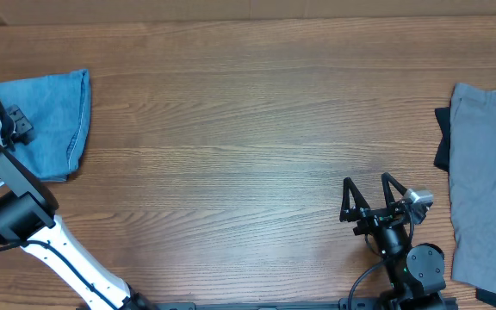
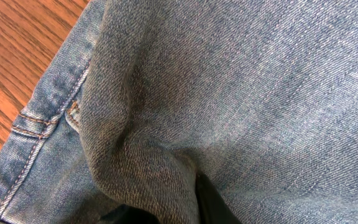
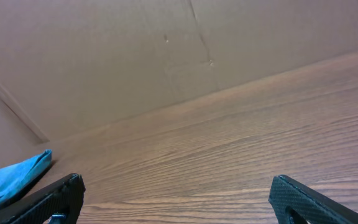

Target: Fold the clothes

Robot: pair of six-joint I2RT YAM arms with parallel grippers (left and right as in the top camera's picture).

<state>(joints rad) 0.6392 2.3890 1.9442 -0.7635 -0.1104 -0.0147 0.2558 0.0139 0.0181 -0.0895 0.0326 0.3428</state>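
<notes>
At far left, L gripper (image 2: 173, 208) pinches jeans (image 1: 54, 120) fold; R gripper (image 1: 368, 185) wide open. Denim prob soft, heavyish; best grab at waistband seam (image 2: 42, 118).

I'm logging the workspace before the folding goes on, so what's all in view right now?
jeans: one pair, light blue denim, folded flat at the table's far left edge
grey garment: one, grey, lying flat at the table's right edge, partly out of frame
dark garment: one, black, peeking out from under the grey garment's left side
table: one, brown wood grain, fills the overhead view
back panel: one, beige, along the table's far side
left arm: one, white and black, lower left
left gripper: one, black, closed on a fold of the jeans
right arm: one, black, lower right
right gripper: one, black, open, holding nothing, above bare table
</notes>
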